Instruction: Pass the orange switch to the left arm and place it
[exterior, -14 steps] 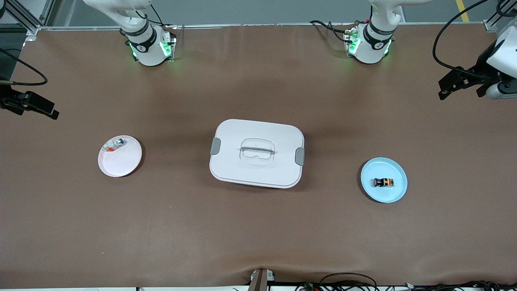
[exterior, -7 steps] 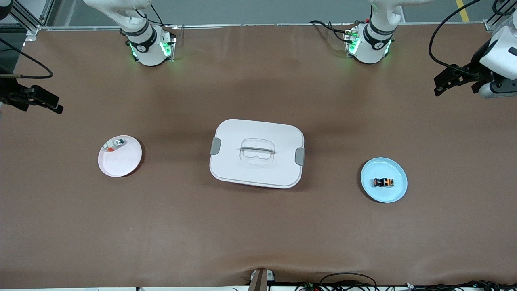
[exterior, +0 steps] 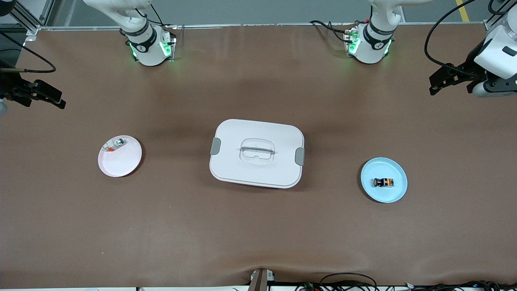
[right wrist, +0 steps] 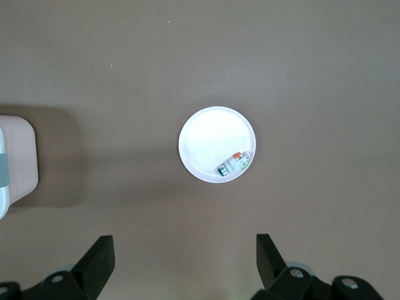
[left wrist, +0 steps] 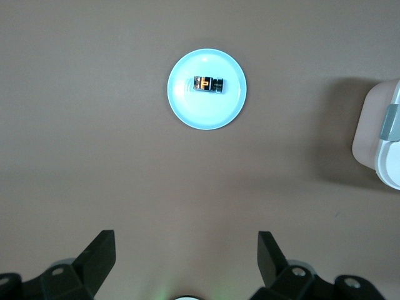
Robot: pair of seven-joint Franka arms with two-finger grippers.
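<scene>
1 box (exterior: 257,153) mid-table, 2 plates: blue plate (exterior: 383,194) w/ 1 black-and-orange battery (exterior: 383,182), pink plate (exterior: 121,161) w/ 1 small item (exterior: 114,144). Left gripper (exterior: 440,81) & right gripper (exterior: 54,99) both spread wide, empty, over table ends.

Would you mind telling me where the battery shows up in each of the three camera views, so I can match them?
Front view: the battery lies on the blue plate, toward the left arm's end of the table.
Left wrist view: the battery lies on the same plate, in the upper middle of the picture.
Right wrist view: not in it.
Shared landmark: the white box, whose edge shows in both wrist views.
</scene>
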